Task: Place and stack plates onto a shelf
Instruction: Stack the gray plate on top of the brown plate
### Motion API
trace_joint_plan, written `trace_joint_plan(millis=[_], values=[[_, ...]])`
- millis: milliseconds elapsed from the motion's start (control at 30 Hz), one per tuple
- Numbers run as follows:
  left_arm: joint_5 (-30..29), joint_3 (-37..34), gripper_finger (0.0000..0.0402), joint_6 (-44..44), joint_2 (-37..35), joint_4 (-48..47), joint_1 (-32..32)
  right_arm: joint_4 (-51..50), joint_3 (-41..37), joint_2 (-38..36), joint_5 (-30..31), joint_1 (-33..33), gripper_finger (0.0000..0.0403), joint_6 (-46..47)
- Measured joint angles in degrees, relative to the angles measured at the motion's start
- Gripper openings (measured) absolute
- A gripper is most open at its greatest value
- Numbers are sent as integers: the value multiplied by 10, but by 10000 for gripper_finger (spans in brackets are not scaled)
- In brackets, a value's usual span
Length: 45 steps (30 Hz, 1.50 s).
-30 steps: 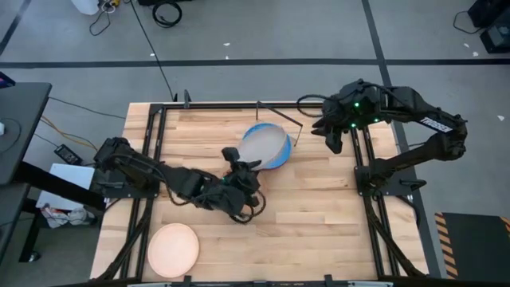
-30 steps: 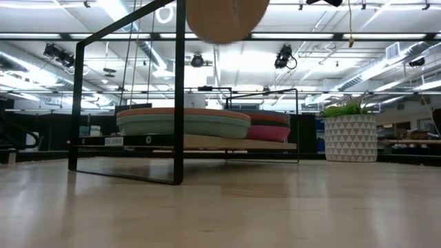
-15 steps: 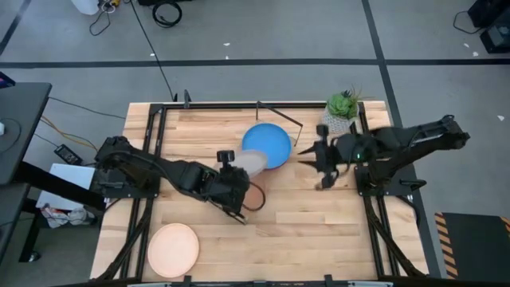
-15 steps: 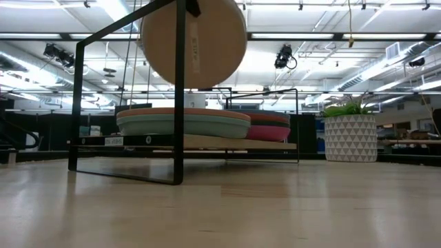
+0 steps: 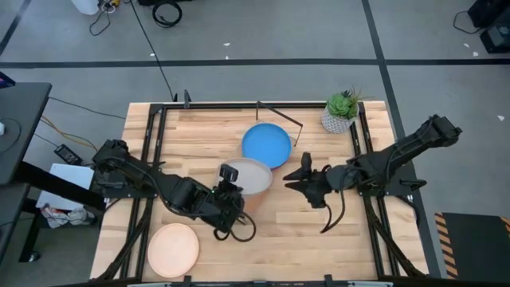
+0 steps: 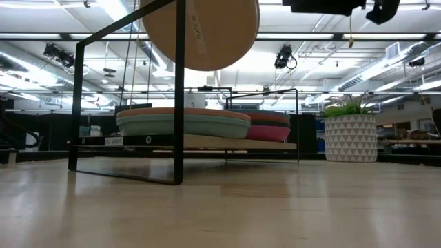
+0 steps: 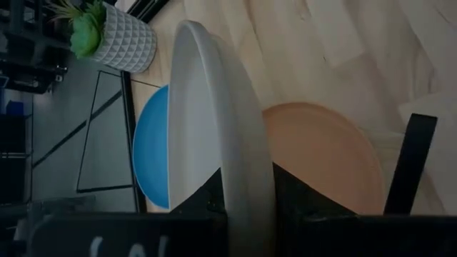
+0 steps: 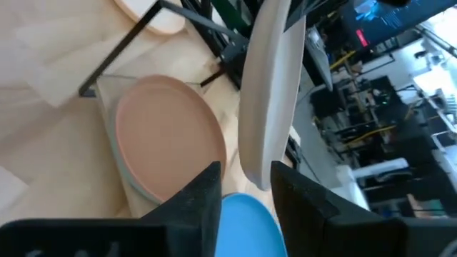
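My left gripper (image 5: 229,197) is shut on a pale grey plate (image 5: 249,175) with a tan underside (image 6: 200,31), held up over the table's middle. My right gripper (image 5: 302,180) is open and level with the plate's right side, a short gap away; in its wrist view the plate's rim (image 8: 265,93) stands ahead of its fingers. A bright blue plate (image 5: 267,144) lies flat on top of the shelf. Beside it on the shelf (image 6: 207,142), a terracotta plate rests on a teal plate (image 6: 182,124), with a magenta plate (image 6: 270,128) beside them. A pale peach plate (image 5: 173,249) lies on the table. My left gripper pinches the grey plate's rim (image 7: 239,175) between its two fingers (image 7: 198,208), one on the top face and one on the underside. It comes at the plate's near-left side, slanting down. The plate is lifted clear of everything and is tilted.
A potted plant (image 5: 339,112) in a white patterned pot stands at the far right corner. The shelf's black wire frame (image 6: 179,89) rises near the held plate. Bare tabletop (image 5: 319,247) lies toward the near right.
My left gripper has drawn back toward the near edge, carrying the grey plate off the blue plate; the plate tipped steeply midway and now sits flatter. My right arm has swung from the far right corner down and toward the middle, ending beside the plate.
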Motion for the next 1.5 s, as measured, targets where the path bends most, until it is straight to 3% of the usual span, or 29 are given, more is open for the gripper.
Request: trace_joint_plan(millis=[200,333,533,700,1100,1300,1500], values=[[-4,0,55,1,0,9,6,45,0,36,20,12,198,-28],[-5,0,55,10,0,21,8,123,0,61,79,12,250,-67],[-5,0,56,21,1,63,9,217,0,101,58,2,282,-99],[-5,0,58,22,2,108,11,265,0,121,71,-4,255,-126],[-10,0,68,61,2,159,11,266,0,121,74,-11,116,-116],[-27,0,127,61,-1,174,10,237,0,121,110,-11,83,-112],[-40,0,185,57,-32,176,7,192,0,121,129,-4,78,-93]])
